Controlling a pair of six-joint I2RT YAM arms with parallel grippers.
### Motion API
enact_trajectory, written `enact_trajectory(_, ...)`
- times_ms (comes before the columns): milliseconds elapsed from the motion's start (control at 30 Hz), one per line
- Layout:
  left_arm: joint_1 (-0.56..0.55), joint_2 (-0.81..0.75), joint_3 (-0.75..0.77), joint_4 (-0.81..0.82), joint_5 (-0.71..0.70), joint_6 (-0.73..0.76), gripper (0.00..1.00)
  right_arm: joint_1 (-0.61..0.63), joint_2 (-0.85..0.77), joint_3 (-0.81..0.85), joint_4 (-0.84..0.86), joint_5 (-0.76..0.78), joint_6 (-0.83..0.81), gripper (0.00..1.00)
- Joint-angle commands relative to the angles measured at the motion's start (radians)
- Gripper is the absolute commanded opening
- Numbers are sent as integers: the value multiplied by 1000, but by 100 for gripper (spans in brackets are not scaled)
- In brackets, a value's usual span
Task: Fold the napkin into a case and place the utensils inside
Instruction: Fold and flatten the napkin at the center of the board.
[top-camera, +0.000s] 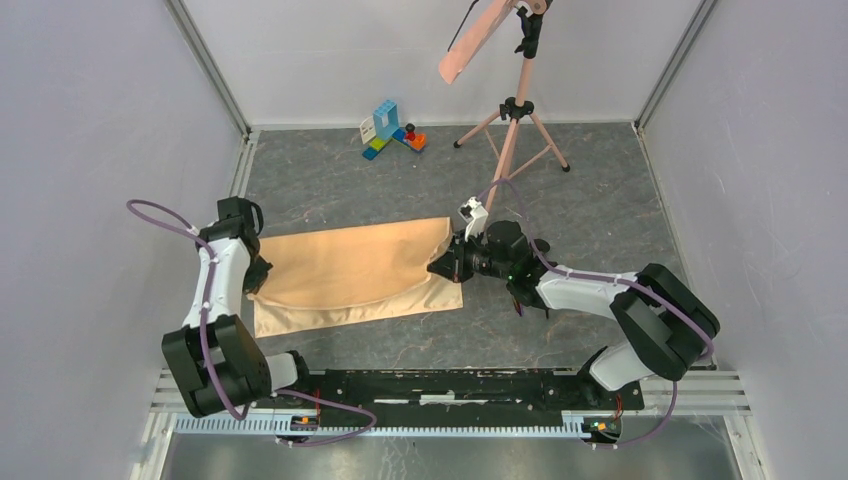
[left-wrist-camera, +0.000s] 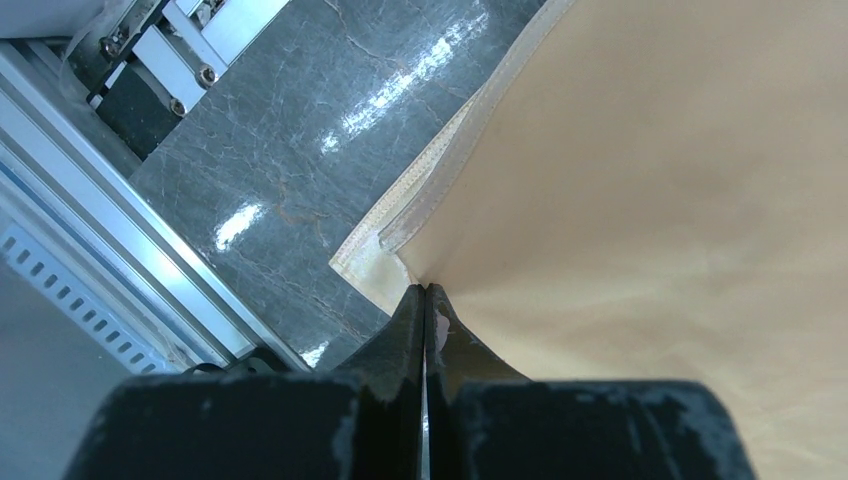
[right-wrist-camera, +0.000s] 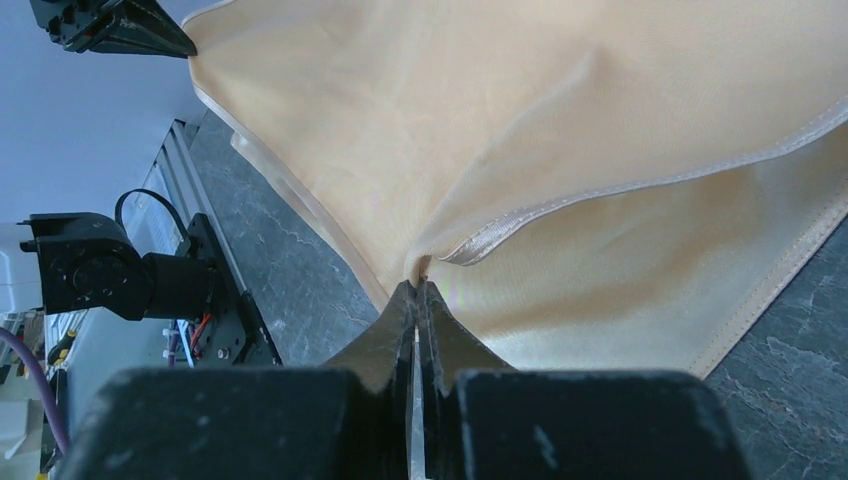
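The peach-tan napkin (top-camera: 350, 275) lies doubled over on the grey marble table, its long side running left to right. My left gripper (top-camera: 258, 282) is shut on the napkin's left edge; in the left wrist view the fingertips (left-wrist-camera: 425, 292) pinch the cloth (left-wrist-camera: 650, 200) beside a hemmed corner. My right gripper (top-camera: 442, 268) is shut on the right edge. In the right wrist view it (right-wrist-camera: 420, 285) pinches a raised fold of the upper layer (right-wrist-camera: 500, 120), with the lower layer flat beneath. The utensils are partly in view under my right arm.
A pink tripod (top-camera: 515, 125) carrying a salmon strip (top-camera: 478, 40) stands at the back right. Coloured toy blocks (top-camera: 392, 130) sit at the back centre. A black rail (top-camera: 450, 385) runs along the near edge, and grey walls close in on both sides.
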Motion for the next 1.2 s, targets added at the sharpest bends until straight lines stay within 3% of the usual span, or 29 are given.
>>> enact_trajectory(0, 5, -76, 21, -27, -31, -95, 2, 9, -50, 21, 21, -9, -3, 4)
enact_trajectory(433, 5, -178, 15, -82, -42, -158, 2, 13, -95, 6, -2, -7, -6, 5)
enact_trajectory(1167, 5, -4, -48, -12, 35, -174, 2, 14, 35, -50, 84, -5, 11, 4)
